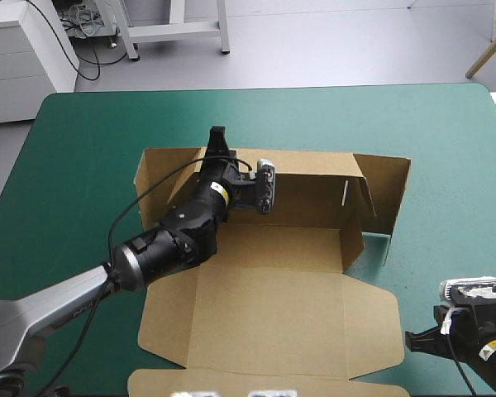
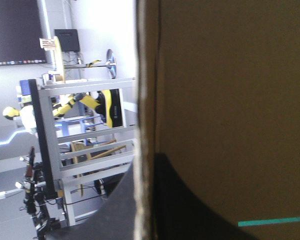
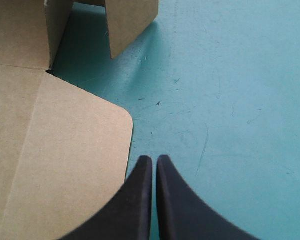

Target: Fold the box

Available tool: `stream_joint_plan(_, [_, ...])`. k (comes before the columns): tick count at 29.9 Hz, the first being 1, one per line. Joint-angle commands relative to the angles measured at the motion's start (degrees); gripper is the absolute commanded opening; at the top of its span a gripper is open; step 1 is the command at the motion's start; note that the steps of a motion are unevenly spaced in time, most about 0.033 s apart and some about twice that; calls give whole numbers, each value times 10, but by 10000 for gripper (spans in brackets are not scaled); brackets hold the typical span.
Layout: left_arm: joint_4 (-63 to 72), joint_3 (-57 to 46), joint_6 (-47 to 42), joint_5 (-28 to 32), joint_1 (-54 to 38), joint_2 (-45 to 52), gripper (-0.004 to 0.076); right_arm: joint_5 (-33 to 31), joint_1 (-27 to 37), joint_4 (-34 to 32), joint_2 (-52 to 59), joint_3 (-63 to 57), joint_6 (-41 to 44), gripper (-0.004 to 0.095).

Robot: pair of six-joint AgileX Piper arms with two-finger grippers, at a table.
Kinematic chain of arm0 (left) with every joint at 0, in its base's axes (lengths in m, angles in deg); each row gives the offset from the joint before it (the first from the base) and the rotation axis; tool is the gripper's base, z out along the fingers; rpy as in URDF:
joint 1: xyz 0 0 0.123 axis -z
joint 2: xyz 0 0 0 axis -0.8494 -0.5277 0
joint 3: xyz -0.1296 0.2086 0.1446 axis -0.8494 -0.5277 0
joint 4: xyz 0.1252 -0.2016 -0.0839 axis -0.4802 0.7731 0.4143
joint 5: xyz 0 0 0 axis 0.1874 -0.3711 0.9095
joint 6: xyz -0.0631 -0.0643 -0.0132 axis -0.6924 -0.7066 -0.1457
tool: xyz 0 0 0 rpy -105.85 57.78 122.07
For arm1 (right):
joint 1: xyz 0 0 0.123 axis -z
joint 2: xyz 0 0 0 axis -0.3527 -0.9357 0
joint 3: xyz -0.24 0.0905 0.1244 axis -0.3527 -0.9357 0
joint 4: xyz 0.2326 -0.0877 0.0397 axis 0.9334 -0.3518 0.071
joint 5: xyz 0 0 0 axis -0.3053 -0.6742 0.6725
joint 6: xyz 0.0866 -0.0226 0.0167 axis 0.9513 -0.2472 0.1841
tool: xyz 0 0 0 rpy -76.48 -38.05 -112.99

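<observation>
Brown board takes up the middle of the teal-green surface point(image 1: 83, 149). The box point(image 1: 273, 306) is half built: its far wall stands up, a short side wall is raised at the right end, and the near panels lie flat toward the robot. Left hand point(image 1: 217, 139) is clamped on the top edge of that far wall, toward its left end, one black finger on each side of the board. From its own wrist camera the wall's edge runs right between the fingers point(image 2: 185, 220), so it's a proper pinch. Right hand point(image 3: 154, 159) is closed on nothing, both fingers meeting in a point over bare cover off the box's near right corner. A rounded flap corner lies flat just beside that hand, and the raised side wall stands farther ahead of it.
</observation>
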Motion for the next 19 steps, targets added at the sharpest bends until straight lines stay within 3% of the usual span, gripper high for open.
stream_joint_plan(1, [-141,-27,-137,-41,33,31,-10,31,4,5,-4,14,-12,12])
stream_joint_plan(6, [-232,-73,-239,-125,85,31,-10,31,4,5,-4,14,-15,12])
stream_joint_plan(19, [-244,-123,-286,-172,100,31,-10,30,4,7,-4,14,-30,20])
